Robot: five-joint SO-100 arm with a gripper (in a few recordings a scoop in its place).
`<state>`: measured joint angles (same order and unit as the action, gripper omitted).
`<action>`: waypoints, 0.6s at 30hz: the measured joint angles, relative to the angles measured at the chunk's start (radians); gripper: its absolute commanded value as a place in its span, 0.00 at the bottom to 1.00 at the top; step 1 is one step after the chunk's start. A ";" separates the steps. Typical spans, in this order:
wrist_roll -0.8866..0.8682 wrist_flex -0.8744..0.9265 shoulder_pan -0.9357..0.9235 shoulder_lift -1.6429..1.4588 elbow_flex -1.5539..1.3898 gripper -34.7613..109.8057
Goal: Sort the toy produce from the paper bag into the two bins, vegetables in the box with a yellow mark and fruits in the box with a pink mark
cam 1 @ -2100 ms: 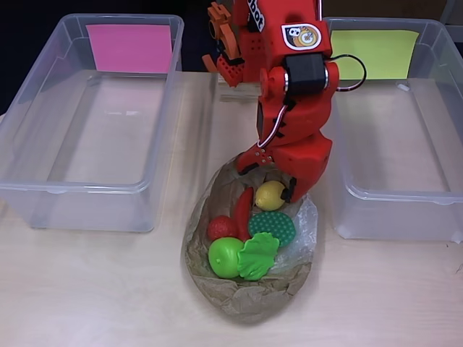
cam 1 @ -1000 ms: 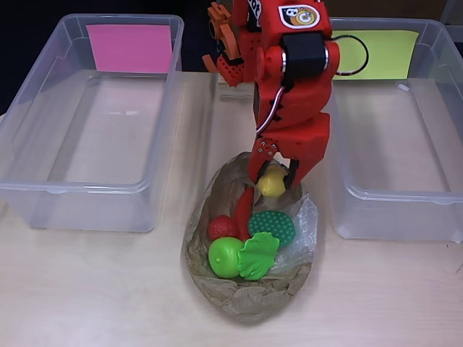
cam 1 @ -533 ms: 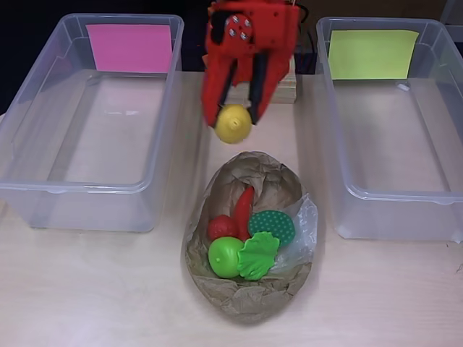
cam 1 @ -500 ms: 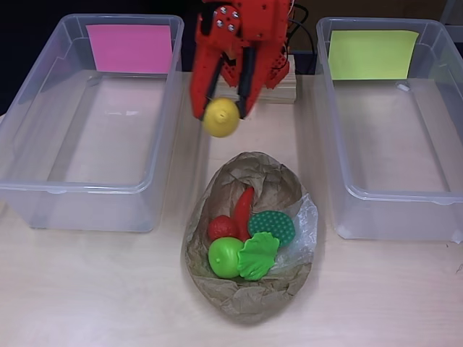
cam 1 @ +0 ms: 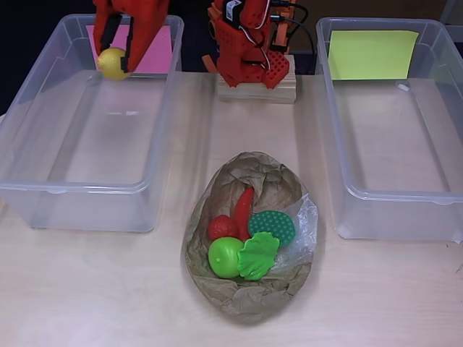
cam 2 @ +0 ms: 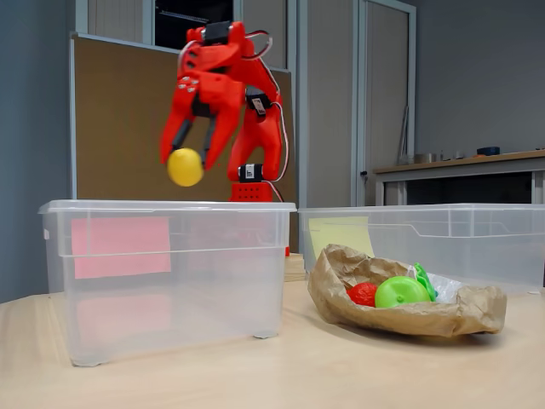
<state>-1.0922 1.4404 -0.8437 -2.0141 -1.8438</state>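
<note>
My red gripper (cam 1: 114,63) (cam 2: 186,166) is shut on a yellow toy lemon (cam 1: 112,64) (cam 2: 185,167) and holds it in the air above the far end of the clear box with the pink mark (cam 1: 22,130) (cam 2: 119,247). The box with the yellow mark (cam 1: 441,202) (cam 2: 477,230) stands at the right. Between them lies the crumpled paper bag (cam 1: 246,300) (cam 2: 426,317), open, holding a green apple (cam 1: 223,257) (cam 2: 400,291), a red strawberry (cam 1: 221,227) (cam 2: 364,294), a red chili (cam 1: 244,206), a dark green round piece (cam 1: 272,225) and a light green leafy piece (cam 1: 258,256).
The arm's red base (cam 1: 246,43) sits on a wooden block (cam 1: 257,90) at the back between the two boxes. Both boxes look bare inside. Bare tabletop (cam 1: 87,289) runs along the front edge.
The gripper closed on the lemon in the bag, lifted it out, and swung it left to above the pink-marked box.
</note>
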 measured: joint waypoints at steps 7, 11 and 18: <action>0.017 -0.143 -0.224 0.235 -0.005 0.39; -0.021 -0.314 -0.267 0.385 -0.069 0.41; -0.049 -0.508 -0.301 0.583 -0.176 0.51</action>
<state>-1.1413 0.9327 -1.1443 -1.4312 -2.0203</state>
